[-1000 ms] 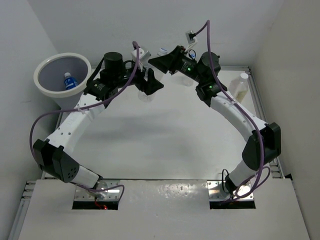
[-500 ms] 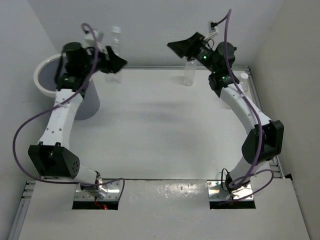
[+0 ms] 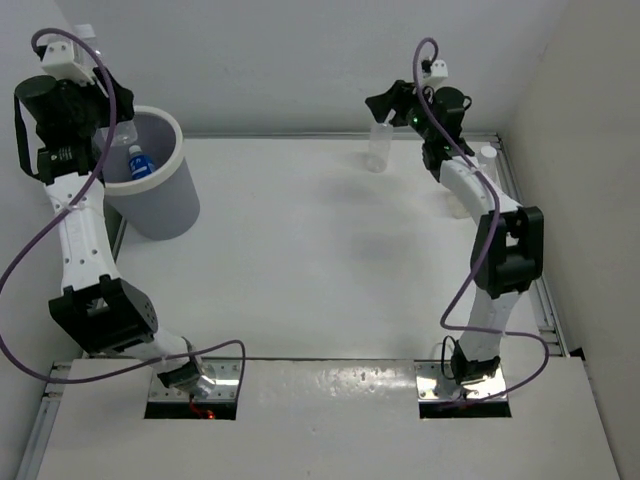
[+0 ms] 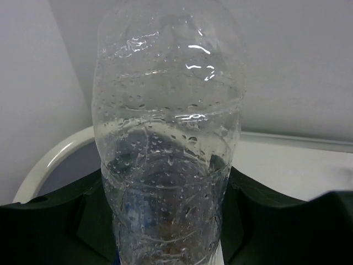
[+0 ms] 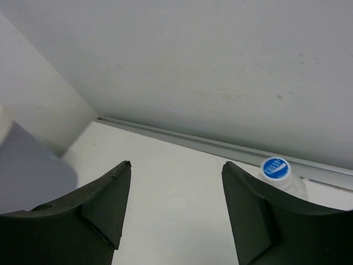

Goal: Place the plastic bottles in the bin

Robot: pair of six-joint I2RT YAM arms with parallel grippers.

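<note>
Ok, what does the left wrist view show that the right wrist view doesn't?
Left wrist only: a clear bottle beaded with droplets, clamped in the left tool. Right wrist only: the right tool open and empty, and a blue-capped bottle by the back wall. Both: the white table, that wall, and the bin, its white rim in the left wrist view, apparently its grey side in the right wrist view.

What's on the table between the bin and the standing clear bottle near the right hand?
Nothing; top view shows bare table between bin and bottle.
</note>
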